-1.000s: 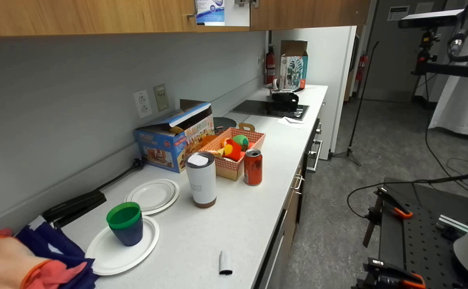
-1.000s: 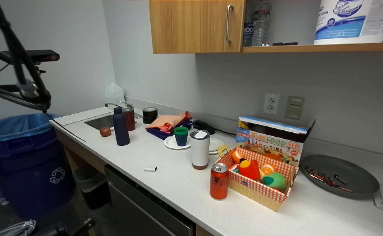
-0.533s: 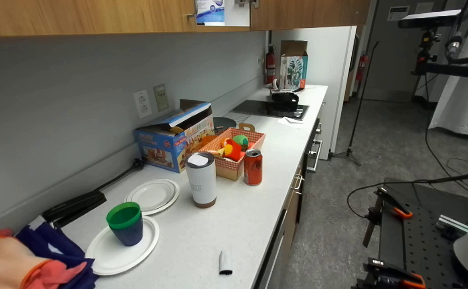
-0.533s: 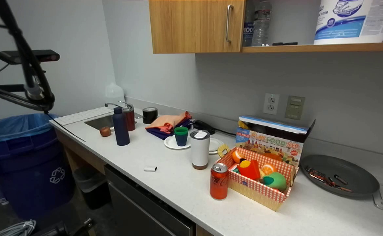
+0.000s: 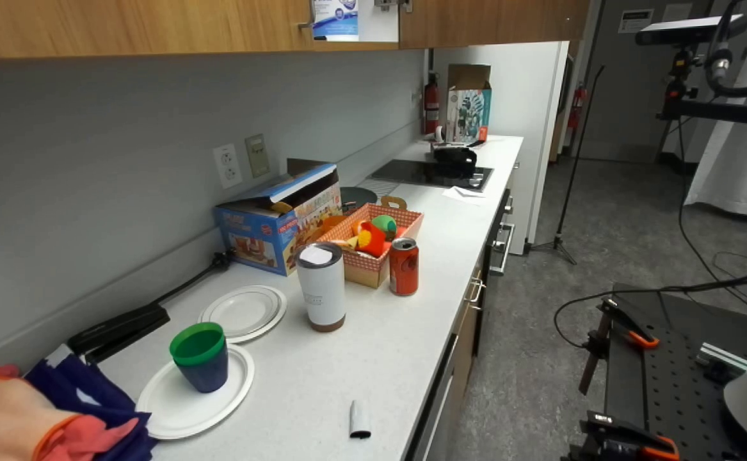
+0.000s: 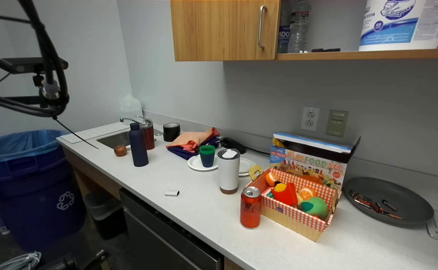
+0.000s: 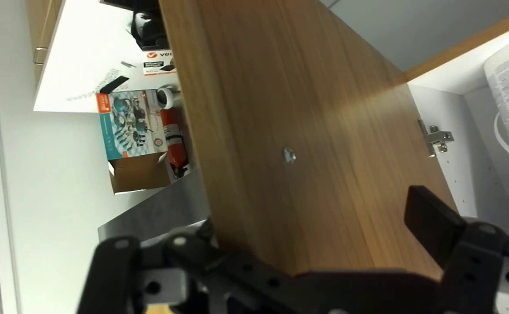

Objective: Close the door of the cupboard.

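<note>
Cupboard (image 6: 369,56), wall-hung, standing open; door (image 7: 315,109), swung out from its front; gripper (image 7: 313,218), jaws wide apart, nothing clasped, contact with the door unclear; hinge (image 7: 440,137), metal, sets a curved path: best to push the outer face near the free edge, slowing at the end.

Pale walls (image 6: 196,93), mottled grey floor (image 5: 514,326), white worktop (image 5: 296,390)

Wall (image 6: 256,88) in shadow, hand (image 7: 315,222) blurry.
</note>
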You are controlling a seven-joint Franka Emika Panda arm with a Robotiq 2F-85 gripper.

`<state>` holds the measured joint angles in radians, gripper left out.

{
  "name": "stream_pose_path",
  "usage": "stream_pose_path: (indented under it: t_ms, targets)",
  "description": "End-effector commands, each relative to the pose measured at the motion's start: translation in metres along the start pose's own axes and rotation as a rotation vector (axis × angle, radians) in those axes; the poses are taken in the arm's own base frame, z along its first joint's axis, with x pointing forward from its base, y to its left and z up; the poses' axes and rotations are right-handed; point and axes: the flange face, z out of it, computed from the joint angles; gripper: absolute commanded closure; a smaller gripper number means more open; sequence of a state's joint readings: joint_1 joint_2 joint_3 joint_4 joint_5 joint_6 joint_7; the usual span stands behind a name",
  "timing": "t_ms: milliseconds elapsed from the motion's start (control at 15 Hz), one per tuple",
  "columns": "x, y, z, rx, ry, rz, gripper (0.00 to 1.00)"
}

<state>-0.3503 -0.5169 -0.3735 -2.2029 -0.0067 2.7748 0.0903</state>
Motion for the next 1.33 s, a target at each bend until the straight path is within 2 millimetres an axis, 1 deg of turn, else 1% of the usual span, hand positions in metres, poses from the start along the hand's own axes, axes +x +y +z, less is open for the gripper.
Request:
stream_pose_path:
  t_ms: [0, 133, 200, 333, 400, 467, 867, 1067, 1267]
  targets:
    - [-0.010, -0.013, -0.016, 0.107, -0.028, -0.030, 0.00]
    - [-0.017, -0.020, -0.028, 0.139, -0.043, -0.055, 0.00]
    - [-0.019, -0.024, -0.027, 0.157, -0.053, -0.068, 0.00]
    - [-0.026, -0.034, -0.032, 0.199, -0.075, -0.094, 0.00]
    - [-0.029, -0.040, -0.040, 0.213, -0.080, -0.106, 0.00]
    - [-0.030, -0.044, -0.042, 0.225, -0.088, -0.114, 0.00]
    - [-0.036, -0.064, -0.041, 0.318, -0.216, -0.154, 0.00]
    - [-0.037, -0.072, -0.040, 0.389, -0.316, -0.185, 0.00]
    - [-0.039, -0.082, -0.033, 0.449, -0.411, -0.203, 0.00]
